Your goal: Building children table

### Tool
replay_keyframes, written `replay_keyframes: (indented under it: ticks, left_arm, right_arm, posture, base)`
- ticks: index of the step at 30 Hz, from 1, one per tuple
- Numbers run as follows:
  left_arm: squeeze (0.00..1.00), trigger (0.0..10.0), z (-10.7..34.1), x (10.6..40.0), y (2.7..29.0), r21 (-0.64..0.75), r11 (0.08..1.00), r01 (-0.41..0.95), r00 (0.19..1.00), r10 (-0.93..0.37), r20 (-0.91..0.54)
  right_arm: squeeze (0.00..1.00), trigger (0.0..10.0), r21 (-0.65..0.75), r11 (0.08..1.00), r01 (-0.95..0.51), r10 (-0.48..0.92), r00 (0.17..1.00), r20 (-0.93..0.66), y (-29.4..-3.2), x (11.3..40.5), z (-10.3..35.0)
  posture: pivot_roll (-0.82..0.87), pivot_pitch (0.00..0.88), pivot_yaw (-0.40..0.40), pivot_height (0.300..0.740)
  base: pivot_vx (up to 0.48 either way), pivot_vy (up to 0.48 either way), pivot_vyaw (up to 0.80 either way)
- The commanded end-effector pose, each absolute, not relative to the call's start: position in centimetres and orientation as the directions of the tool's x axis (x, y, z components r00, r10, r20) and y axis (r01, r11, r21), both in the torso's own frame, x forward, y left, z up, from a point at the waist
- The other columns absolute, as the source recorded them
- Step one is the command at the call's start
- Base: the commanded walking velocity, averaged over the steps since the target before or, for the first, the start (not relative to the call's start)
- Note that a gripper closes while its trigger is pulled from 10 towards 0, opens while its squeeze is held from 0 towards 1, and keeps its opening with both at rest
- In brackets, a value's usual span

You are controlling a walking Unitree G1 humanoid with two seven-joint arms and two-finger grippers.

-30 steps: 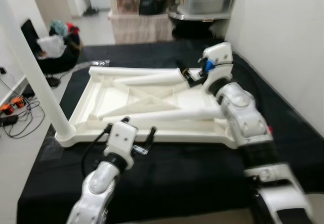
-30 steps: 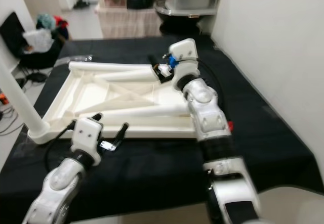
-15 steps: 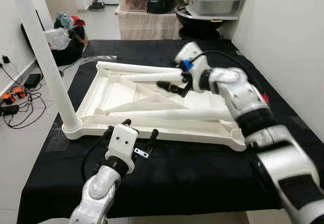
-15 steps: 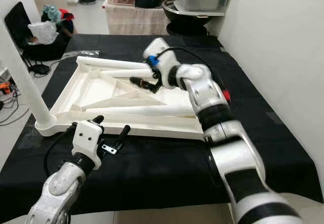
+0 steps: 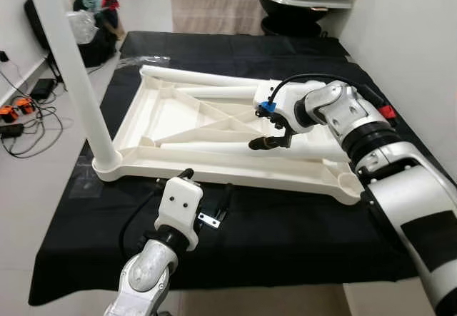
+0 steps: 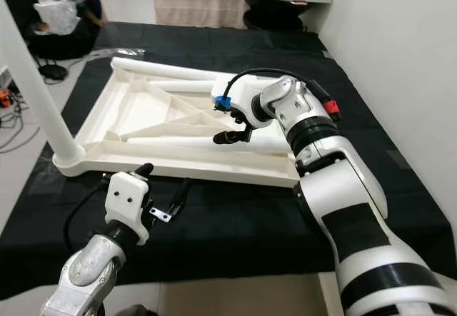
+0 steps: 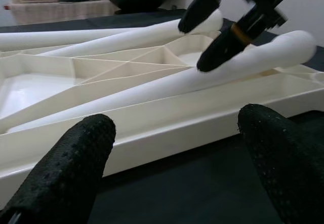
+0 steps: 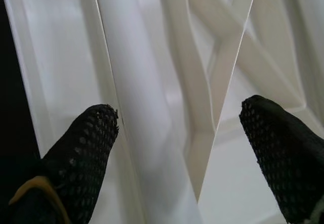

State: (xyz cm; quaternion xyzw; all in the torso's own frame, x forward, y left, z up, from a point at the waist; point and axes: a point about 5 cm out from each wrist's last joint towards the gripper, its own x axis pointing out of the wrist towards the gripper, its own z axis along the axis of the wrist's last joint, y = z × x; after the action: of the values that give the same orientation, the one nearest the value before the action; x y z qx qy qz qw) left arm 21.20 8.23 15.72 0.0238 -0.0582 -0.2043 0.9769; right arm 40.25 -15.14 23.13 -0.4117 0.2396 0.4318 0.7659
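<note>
A white plastic tabletop [image 5: 178, 120] lies upside down on a black cloth [image 5: 285, 230], its ribbed underside facing up. It serves as the landmark here. One leg [image 5: 75, 73] stands upright in the tabletop's near-left corner socket. Three more legs lie loose inside the tabletop: one [image 5: 203, 78] along its far edge, one [image 5: 214, 93] just beside that, and one [image 5: 235, 147] lying lengthwise near its front edge, reaching toward the empty socket [image 5: 348, 182] at the near-right corner.

The right gripper [image 5: 270, 132] is over the right half of the tabletop, above the front leg, with its silver arm coming in from the tabletop's right side. Its jaws are spread apart and hold nothing; in the right wrist view the two black fingers [image 8: 83, 153] stand wide on either side of that leg and of the ribs beneath it. Whether a fingertip touches the leg cannot be told.

The left gripper [image 5: 207, 198] is in front of the tabletop's near edge, just above the cloth, pointing toward the tabletop. Its jaws are also open and empty; in the left wrist view its fingers [image 7: 66, 168] frame the tabletop's front wall, with the right gripper's fingertips seen beyond, over the front leg.

Left of the tabletop, on the floor, lie cables [image 5: 18, 116] and a dark bag [image 5: 93, 27]. Beyond its far edge stands a low shelf [image 5: 214, 6] with a dark bowl [image 5: 300, 9] beside it.
</note>
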Motion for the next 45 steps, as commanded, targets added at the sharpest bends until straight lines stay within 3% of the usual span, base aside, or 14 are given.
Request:
replay_keyframes:
  ticks: [1,11,12,13,28,45]
  left_arm:
    - [0.00,10.0,15.7,20.7,7.7,0.053,0.912,0.406,0.908,-0.409,0.090]
    - [0.00,10.0,15.8,20.3,7.5,0.043,0.909,0.414,0.906,-0.417,0.074]
    - [0.00,10.0,15.8,20.2,7.5,0.042,0.909,0.414,0.907,-0.416,0.072]
    - [0.00,10.0,15.8,20.2,7.5,0.041,0.910,0.412,0.907,-0.414,0.071]
    - [0.00,10.0,15.6,20.5,7.4,0.038,0.917,0.397,0.916,-0.398,0.057]
    - [0.00,10.0,15.3,21.1,7.6,0.051,0.919,0.390,0.918,-0.393,0.057]
  right_arm:
    - [0.00,10.0,-0.428,0.273,-0.861,0.421,0.508,-0.752,-16.0,40.2,23.1]
    - [0.00,10.0,-0.401,0.204,-0.893,0.366,0.450,-0.815,-15.6,40.0,22.6]
    - [0.00,7.6,-0.403,0.197,-0.894,0.363,0.448,-0.817,-15.5,40.1,22.6]
    - [0.00,0.0,-0.407,0.189,-0.894,0.360,0.448,-0.818,-15.3,40.1,22.5]
    - [0.00,0.0,-0.445,0.172,-0.879,0.406,0.475,-0.781,-13.9,40.4,23.9]
    - [0.00,0.0,-0.479,0.383,-0.790,0.623,0.604,-0.498,-13.0,41.0,30.3]
  posture:
    - [0.01,0.152,-0.145,0.740]
    - [0.00,0.177,-0.157,0.740]
    - [0.00,0.177,-0.157,0.740]
    - [0.00,0.177,-0.156,0.740]
    - [-0.02,0.166,-0.160,0.740]
    - [-0.02,0.136,-0.144,0.740]
  base:
    - [0.000,0.000,0.00]
    - [0.000,0.000,0.00]
    - [0.000,0.000,0.00]
    - [0.000,0.000,0.00]
    - [0.000,0.000,0.00]
    - [0.000,0.000,0.00]
